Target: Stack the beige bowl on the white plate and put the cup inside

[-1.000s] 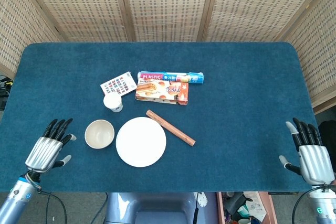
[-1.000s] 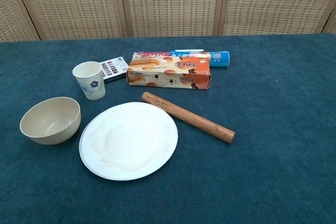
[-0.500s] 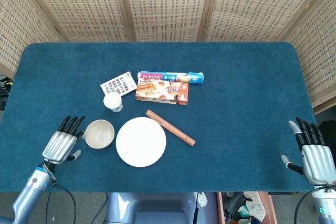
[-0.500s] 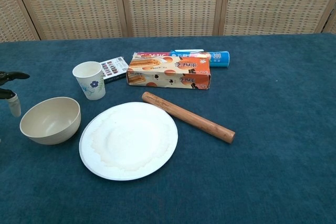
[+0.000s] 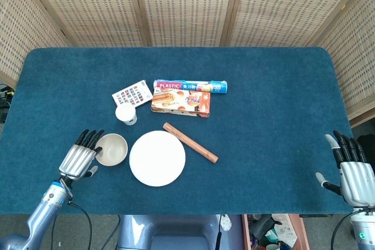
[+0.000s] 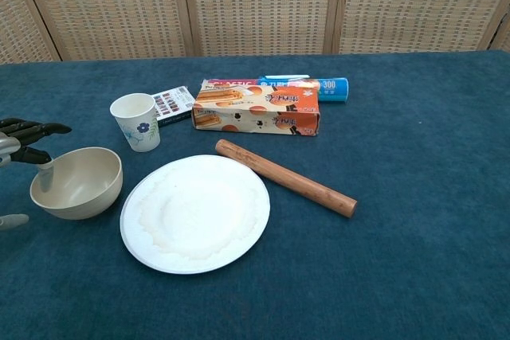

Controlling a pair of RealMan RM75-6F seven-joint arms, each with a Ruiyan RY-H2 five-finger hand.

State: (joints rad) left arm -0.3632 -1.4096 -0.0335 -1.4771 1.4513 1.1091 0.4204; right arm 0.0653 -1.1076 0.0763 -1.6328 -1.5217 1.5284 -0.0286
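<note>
**A:** so which step is this? The bowl (image 5: 111, 149) sits lower left of the frame on the counter (image 5: 269, 121), just left of the plate (image 5: 157, 158), nothing stacked yet. Cup (image 5: 126, 115) stands just above the bowl.

**B:** looks like the bowl grab to me. The left hand (image 5: 79, 157) is right at its left rim, fingers (image 6: 36, 129) spread, holding nothing. Next it needs to close on the rim and lift. The right hand (image 5: 353, 175) is idle at the lower right edge, fingers apart.

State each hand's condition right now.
Left hand: open, fingers at the beige bowl, not gripping.
Right hand: open, holding nothing.
</note>
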